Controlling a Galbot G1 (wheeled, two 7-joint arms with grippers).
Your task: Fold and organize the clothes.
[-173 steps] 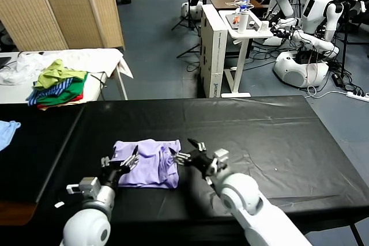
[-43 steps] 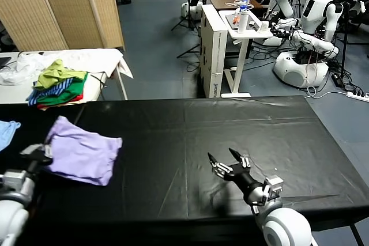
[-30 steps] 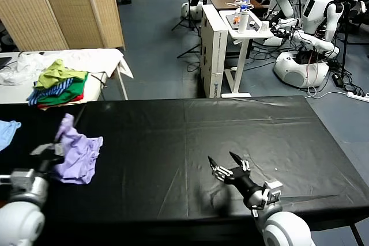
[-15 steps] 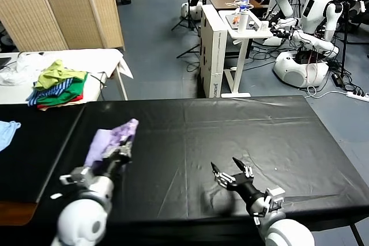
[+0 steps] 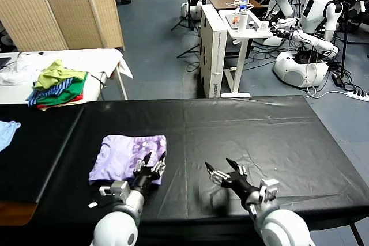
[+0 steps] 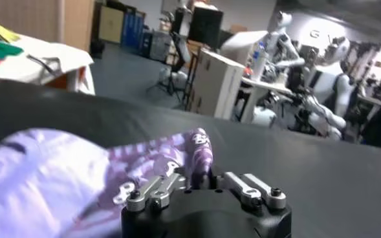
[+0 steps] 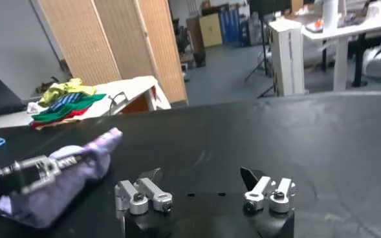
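As the pale lavender short-sleeved T-shirt of thin soft fabric [image 5: 128,155] is lying folded on the black table cover [image 5: 271,136], in the lower left part of the head view, the step in hand appears to be the release after a fold. The left gripper [image 5: 151,167] is sitting at the shirt's near right corner, its fingers [image 6: 152,189] spread apart and gripping nothing, with the printed edge of the cloth lying just between and beyond them. The right gripper [image 5: 223,173] is hovering over bare table in the lower centre, well apart from the shirt, its fingers wide and empty. The bundle is looking compact but a little uneven at its right edge. Next, I judge, the left arm is needing to back away without dragging the fabric, then to tidy or move the bundle.
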